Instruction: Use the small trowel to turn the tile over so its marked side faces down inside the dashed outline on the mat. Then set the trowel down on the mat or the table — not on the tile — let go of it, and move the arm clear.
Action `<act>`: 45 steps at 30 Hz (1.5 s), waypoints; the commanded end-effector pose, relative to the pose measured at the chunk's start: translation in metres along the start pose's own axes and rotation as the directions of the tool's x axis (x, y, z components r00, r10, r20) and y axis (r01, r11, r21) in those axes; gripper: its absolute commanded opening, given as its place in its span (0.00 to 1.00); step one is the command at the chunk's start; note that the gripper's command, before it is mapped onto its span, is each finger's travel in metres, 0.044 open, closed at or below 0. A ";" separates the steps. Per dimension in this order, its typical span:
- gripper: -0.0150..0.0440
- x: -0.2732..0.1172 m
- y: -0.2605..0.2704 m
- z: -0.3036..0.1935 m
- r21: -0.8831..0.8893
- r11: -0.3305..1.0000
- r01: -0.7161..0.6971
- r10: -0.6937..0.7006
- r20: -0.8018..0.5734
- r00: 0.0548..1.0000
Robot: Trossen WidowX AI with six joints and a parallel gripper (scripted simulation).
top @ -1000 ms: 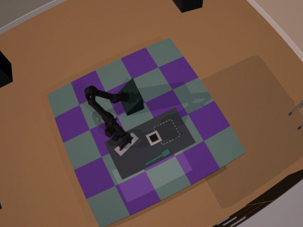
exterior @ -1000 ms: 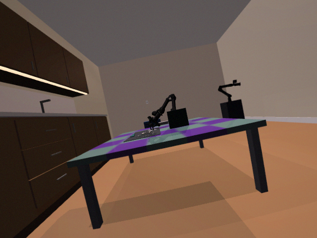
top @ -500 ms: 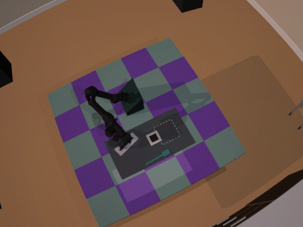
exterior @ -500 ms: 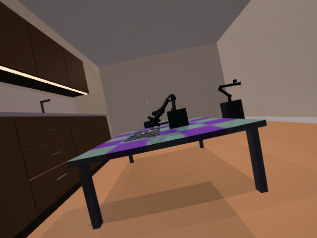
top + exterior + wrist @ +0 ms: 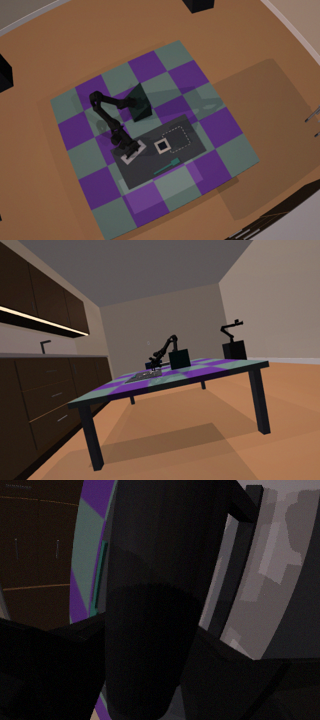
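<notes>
The tile (image 5: 162, 145) (image 5: 148, 373), a pale square, lies flat on the dark mat (image 5: 139, 178) with its dark square mark up. Its right side overlaps the near-left side of the dashed outline (image 5: 180, 126). The trowel (image 5: 126, 161) (image 5: 280, 580) has a pale rectangular plate and a thick black handle on a dark bar. It lies at the mat's left end in the top view. My gripper (image 5: 132, 150) (image 5: 153, 368) (image 5: 151, 616) is low over it, shut on the trowel's handle. The fingertips are partly hidden by the handle and the arm.
A teal tool with a thin handle and a small square blade (image 5: 175, 161) (image 5: 101, 575) lies along the mat's front edge. A dark green block (image 5: 140, 105) (image 5: 179, 359) stands at the arm's base on the checkered table (image 5: 175, 186).
</notes>
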State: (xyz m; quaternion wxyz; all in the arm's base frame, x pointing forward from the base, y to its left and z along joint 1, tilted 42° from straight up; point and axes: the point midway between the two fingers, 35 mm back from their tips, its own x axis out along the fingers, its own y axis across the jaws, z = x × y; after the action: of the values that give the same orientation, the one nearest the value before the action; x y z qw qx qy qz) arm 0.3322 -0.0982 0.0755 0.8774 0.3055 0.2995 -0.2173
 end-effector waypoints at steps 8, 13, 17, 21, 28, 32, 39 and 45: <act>0.25 -0.024 0.032 0.001 0.003 1.000 -0.003 0.003 -0.001 1.000; 0.25 -0.038 0.046 0.000 0.002 1.000 -0.004 0.004 -0.001 1.000; 0.25 -0.038 0.046 0.000 0.003 1.000 -0.004 0.004 0.000 1.000; 0.25 -0.030 0.050 0.000 0.011 1.000 0.004 -0.004 0.029 1.000; 0.25 -0.013 0.058 -0.003 0.031 0.999 0.014 -0.017 0.090 0.996; 0.25 -0.005 0.063 -0.006 0.045 0.999 0.017 -0.022 0.126 0.992; 0.25 0.008 0.071 -0.013 0.073 0.997 0.015 -0.029 0.188 0.982; 0.25 0.017 0.078 -0.020 0.100 0.995 0.008 -0.032 0.240 0.970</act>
State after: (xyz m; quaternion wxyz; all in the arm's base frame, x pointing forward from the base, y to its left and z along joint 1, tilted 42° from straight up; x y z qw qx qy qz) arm 0.3765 -0.0387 0.0843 0.8873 0.3113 0.1982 -0.2767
